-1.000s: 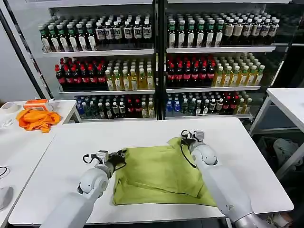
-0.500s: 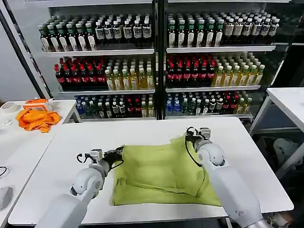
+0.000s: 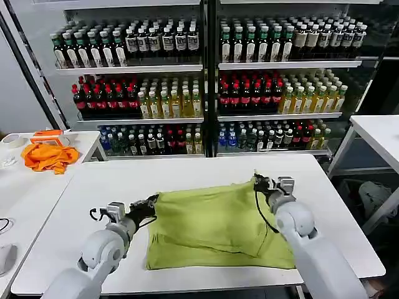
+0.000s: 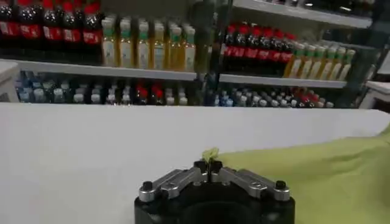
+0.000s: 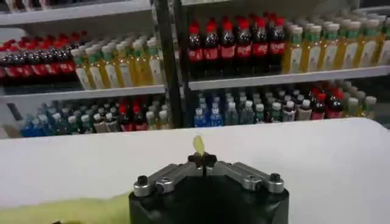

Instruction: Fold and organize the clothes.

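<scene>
We've drawn the yellow-green T-shirt [image 3: 215, 227] wider across the white table [image 3: 93, 187] – L gripper [image 3: 151, 203] and R gripper [image 3: 257, 182] have moved apart, each pinched tight on a far corner. Far edge now taut, so the cloth is flattening for folding.

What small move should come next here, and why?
Probably keep drawing the two corners apart and lay the shirt flat. The left gripper and right gripper are each shut on a far corner of the T-shirt, its far edge is raised and taut between them, but the near part lies rumpled on the table.
</scene>
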Motion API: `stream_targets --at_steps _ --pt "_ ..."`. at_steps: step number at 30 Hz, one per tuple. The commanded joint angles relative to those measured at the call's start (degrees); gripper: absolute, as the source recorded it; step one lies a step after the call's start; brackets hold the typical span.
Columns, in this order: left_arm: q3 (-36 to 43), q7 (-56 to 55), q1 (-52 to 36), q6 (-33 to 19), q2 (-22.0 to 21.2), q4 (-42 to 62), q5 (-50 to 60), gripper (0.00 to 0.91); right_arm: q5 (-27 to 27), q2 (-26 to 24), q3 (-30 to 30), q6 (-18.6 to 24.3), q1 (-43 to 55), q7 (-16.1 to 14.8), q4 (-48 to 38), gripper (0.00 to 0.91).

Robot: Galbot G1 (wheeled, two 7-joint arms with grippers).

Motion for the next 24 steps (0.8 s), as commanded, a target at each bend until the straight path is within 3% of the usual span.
stream_targets --at_steps 1,8,22,24 --pt "-1.5 2.7 8.3 -1.4 1.3 -5.4 3.9 0.02 -0.3 -1.6 6.2 0.1 -12.7 -0.1 11.0 0.0" --pt "-1.7 3.6 10.9 -1.7 1.3 -5.5 5.9 0.02 -1.0 -0.9 9.7 0.2 -18.8 -0.4 13.5 0.0" --pt "-1.0 4.5 12.7 -3.1 1.0 -3.8 13.5 0.02 -3.8 1.1 9.3 0.5 -21.6 -0.5 12.0 0.0" --pt "-0.8 4.7 12.4 -3.3 0.6 -3.3 15.2 0.151 -4.1 1.4 9.0 0.5 -21.3 -0.4 11.3 0.0"
